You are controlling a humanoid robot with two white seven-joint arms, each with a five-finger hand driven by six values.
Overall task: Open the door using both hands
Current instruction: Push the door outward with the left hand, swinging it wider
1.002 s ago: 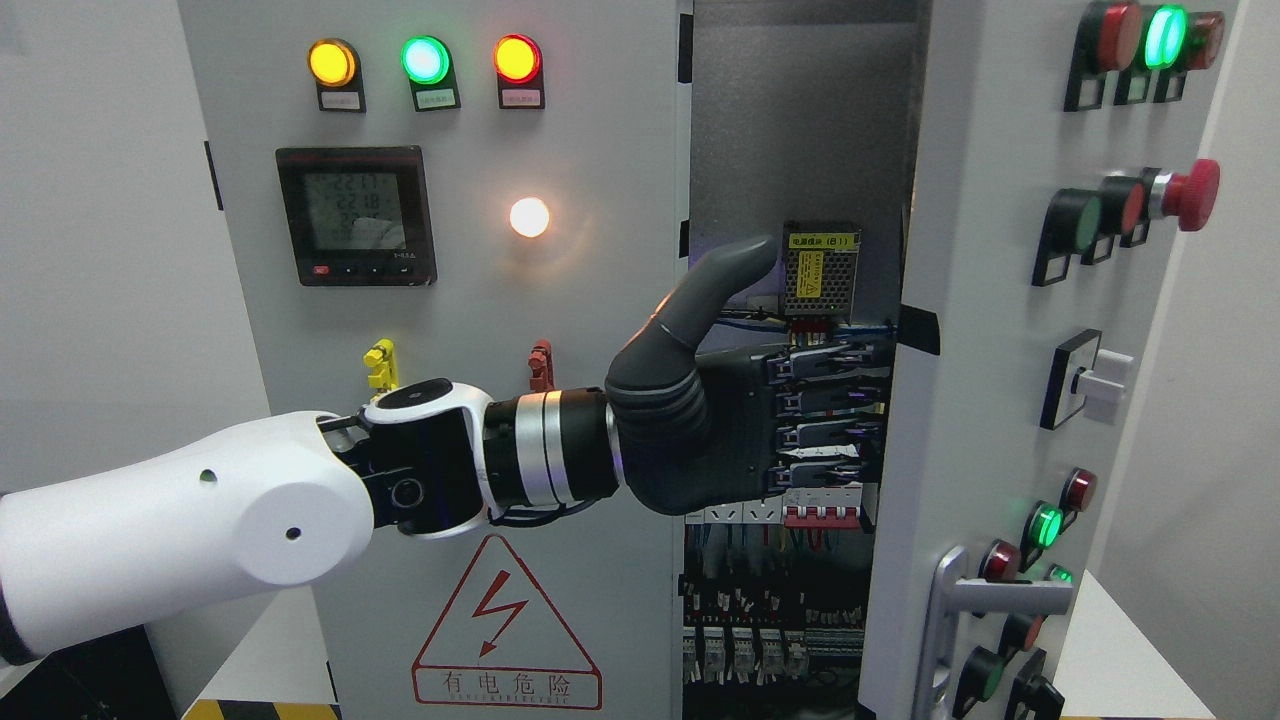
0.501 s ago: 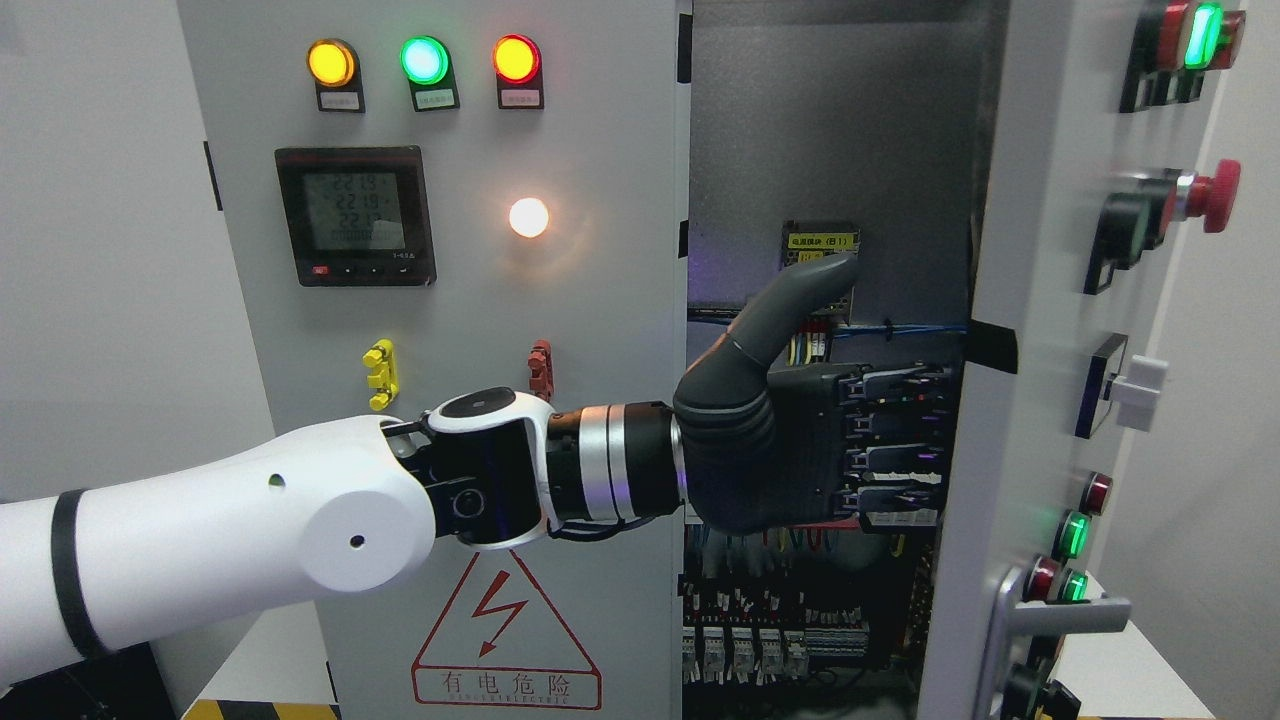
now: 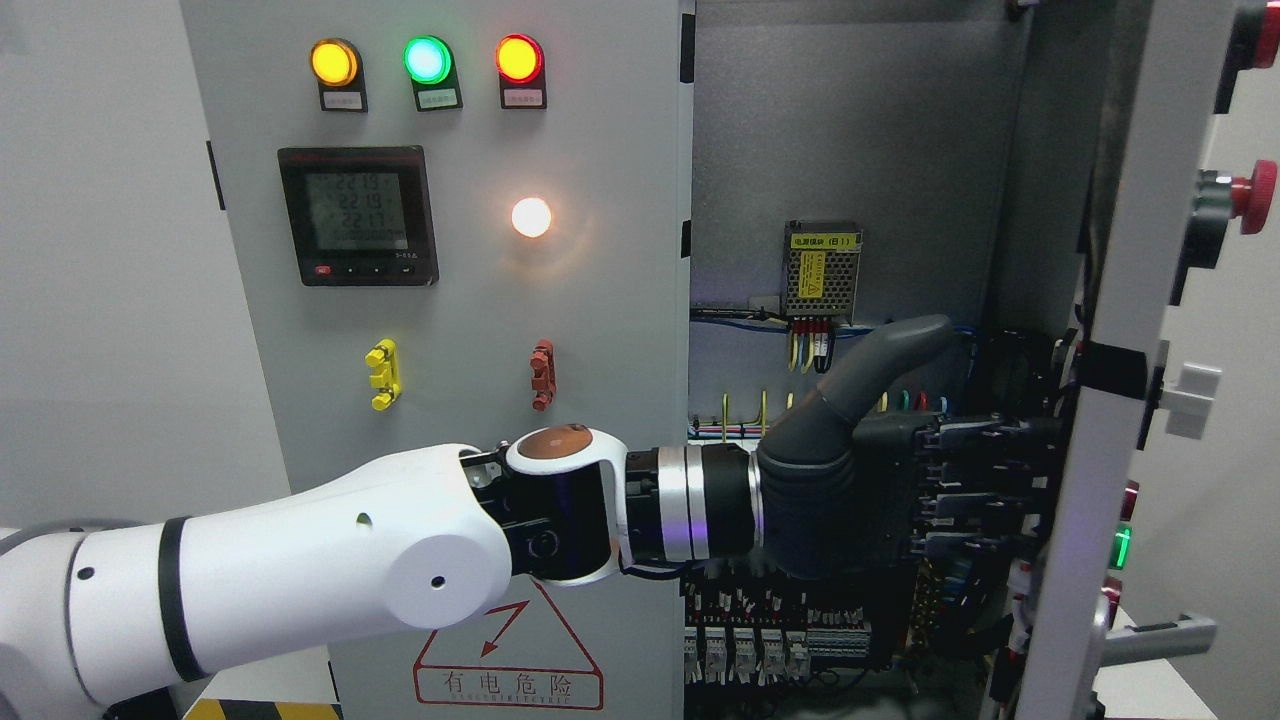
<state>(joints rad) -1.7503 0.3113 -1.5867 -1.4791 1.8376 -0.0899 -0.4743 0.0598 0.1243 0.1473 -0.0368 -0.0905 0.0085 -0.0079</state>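
The grey electrical cabinet has a shut left door [image 3: 600, 320] and a right door [image 3: 1120, 250] swung far out, seen almost edge-on at the right. My left arm crosses from the lower left. Its dark left hand [image 3: 990, 480] is inside the opening, fingers [image 3: 960, 465] stretched straight against the right door's inner face and thumb [image 3: 880, 360] raised, holding nothing. The door's lever handle [image 3: 1160, 632] sticks out at the lower right. My right arm does not show.
Inside the cabinet are a small power supply [image 3: 822, 268], coloured wires and rows of breakers [image 3: 745, 650]. The left door carries three lit lamps [image 3: 428, 60], a meter [image 3: 358, 215] and a warning triangle. A red mushroom button [image 3: 1250, 195] juts from the right door.
The right door has swung much further open to the right, showing more of the interior. My left hand followed it rightward and a little lower, staying against its inner face.
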